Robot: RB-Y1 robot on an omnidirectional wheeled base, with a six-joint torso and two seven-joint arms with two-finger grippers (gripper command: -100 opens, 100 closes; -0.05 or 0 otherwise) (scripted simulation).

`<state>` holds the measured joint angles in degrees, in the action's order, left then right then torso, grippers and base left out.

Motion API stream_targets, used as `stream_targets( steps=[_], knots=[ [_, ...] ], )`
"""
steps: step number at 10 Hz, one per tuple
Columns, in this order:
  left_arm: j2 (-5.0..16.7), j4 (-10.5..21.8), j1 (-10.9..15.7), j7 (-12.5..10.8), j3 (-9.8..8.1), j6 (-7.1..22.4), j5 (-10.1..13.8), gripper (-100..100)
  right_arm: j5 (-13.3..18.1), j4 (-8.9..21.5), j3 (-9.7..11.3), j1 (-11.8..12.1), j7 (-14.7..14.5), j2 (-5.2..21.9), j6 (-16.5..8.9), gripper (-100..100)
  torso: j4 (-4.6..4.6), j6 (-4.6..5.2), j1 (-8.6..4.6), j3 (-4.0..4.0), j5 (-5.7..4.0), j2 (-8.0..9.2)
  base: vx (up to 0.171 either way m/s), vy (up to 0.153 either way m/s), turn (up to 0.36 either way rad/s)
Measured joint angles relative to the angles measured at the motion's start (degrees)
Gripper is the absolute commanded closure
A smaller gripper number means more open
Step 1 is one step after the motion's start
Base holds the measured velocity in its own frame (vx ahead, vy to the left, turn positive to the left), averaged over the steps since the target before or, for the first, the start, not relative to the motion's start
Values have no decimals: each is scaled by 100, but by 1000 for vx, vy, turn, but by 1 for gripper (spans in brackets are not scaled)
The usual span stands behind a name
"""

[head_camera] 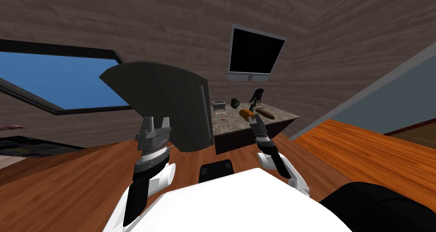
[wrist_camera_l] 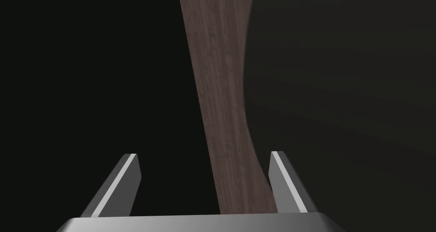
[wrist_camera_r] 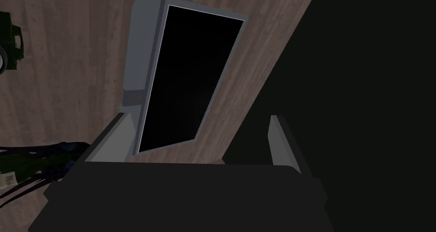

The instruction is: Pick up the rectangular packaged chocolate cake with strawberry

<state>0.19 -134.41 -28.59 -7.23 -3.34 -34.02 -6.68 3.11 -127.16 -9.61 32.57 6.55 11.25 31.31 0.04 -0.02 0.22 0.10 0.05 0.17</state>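
Observation:
Two small flat packets lie on the stone-topped counter (head_camera: 281,116): a reddish packet (head_camera: 224,119) near the front edge and a paler packet (head_camera: 219,113) behind it. I cannot tell which is the cake. My right gripper (head_camera: 256,118) is raised over the counter's front edge, to the right of the packets, beside an orange loaf (head_camera: 245,113). In its wrist view the right gripper (wrist_camera_r: 200,142) is open, holding nothing and pointing at the wall. My left gripper (head_camera: 155,125) is up in front of a tall dark cabinet (head_camera: 170,101); the left gripper (wrist_camera_l: 204,180) is open and holds nothing.
On the counter also stand a toaster (head_camera: 219,104), a dark green pot (head_camera: 234,101), a dark plant (head_camera: 256,98) and a long loaf (head_camera: 266,112). A black panel (head_camera: 254,55) hangs on the wood wall above. Wooden floor lies around the counter.

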Motion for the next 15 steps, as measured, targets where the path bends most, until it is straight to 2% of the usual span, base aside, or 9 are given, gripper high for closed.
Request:
stream_targets(
  steps=[1,3,4,6,7,9,11,14,15],
  knots=[
    [0,0,0,0,0,0,0,0,85,111,-129,161,6,177,-67,-100,-1,0,0,-1,0,-2,-15,41,87],
    [0,0,0,0,0,0,0,0,214,376,-254,240,-18,380,-118,-100,-3,-1,-8,-7,-2,-13,-6,59,261],
    [0,0,0,0,0,0,0,0,317,515,-367,326,-28,573,-234,-100,-3,-1,-4,-7,-1,-11,-7,47,118],
    [0,0,0,0,0,0,0,0,469,718,-466,514,-61,778,-288,-100,-3,-1,-8,-7,-2,-12,-2,66,332],
    [0,0,0,0,0,0,0,0,545,891,-632,769,-45,984,-233,-100,-3,-1,-1,-7,0,-12,6,91,437],
    [0,0,-2,0,-1,0,0,0,765,1155,-735,998,-87,1292,-323,-100,-3,5,-3,-9,0,-15,10,60,161],
    [0,0,0,0,0,0,0,0,1037,1552,-798,1239,-173,1615,-330,-100,-4,-2,0,-12,0,-21,22,65,323],
    [1,0,-2,0,-2,0,0,0,1261,1778,-907,1618,-214,2012,-366,-100,-4,3,-15,-11,-3,-19,24,38,279],
    [1,0,-1,0,-1,0,0,0,1354,1972,-959,1748,-228,2194,-348,-100,-4,-1,-14,-11,-2,-20,57,65,477]
  ],
)
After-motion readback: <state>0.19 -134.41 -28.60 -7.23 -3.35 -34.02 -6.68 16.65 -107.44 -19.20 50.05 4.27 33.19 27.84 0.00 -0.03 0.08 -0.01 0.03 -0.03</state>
